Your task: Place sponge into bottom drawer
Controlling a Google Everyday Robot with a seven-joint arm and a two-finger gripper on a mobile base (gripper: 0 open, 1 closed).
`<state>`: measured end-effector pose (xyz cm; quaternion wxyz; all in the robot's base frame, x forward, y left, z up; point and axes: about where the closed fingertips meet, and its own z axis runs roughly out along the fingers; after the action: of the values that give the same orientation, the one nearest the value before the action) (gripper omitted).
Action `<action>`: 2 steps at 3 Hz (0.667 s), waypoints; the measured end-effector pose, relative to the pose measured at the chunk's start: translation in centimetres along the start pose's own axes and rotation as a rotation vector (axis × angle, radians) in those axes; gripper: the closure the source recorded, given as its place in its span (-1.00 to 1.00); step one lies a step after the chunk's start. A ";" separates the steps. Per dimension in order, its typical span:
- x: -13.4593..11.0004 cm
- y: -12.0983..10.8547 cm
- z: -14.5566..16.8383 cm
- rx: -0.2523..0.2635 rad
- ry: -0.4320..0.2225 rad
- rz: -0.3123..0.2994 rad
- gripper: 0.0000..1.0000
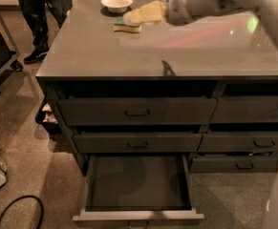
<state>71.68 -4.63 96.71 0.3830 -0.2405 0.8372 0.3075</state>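
Gripper over the sponge at the far end of the bench, bottom drawer standing open.

The gripper [134, 16] reaches in from the right on its white arm [210, 1], and its tan tip overlaps the sponge's top edge from this angle; whether they touch, and whether the gripper is spread or closed, cannot be told. The sponge [127, 28] lies flat on the grey bench [167, 51], yellow foam showing along its near edge and green at its left corner, just in front of the white bowl [116, 3]. Below, the bottom drawer [137, 216] of the left column is pulled fully out, its dark inside bare, while the two drawers above it are closed. A person's legs [39, 18] stand beyond the bench's left corner.
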 end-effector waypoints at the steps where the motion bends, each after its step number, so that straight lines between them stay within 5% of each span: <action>1: -1.4 -0.5 0.3 0.019 -0.055 0.017 -1.00; 2: -1.4 -0.5 0.3 0.019 -0.055 0.017 -1.00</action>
<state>73.00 -4.56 97.46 0.4056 -0.2211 0.8313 0.3092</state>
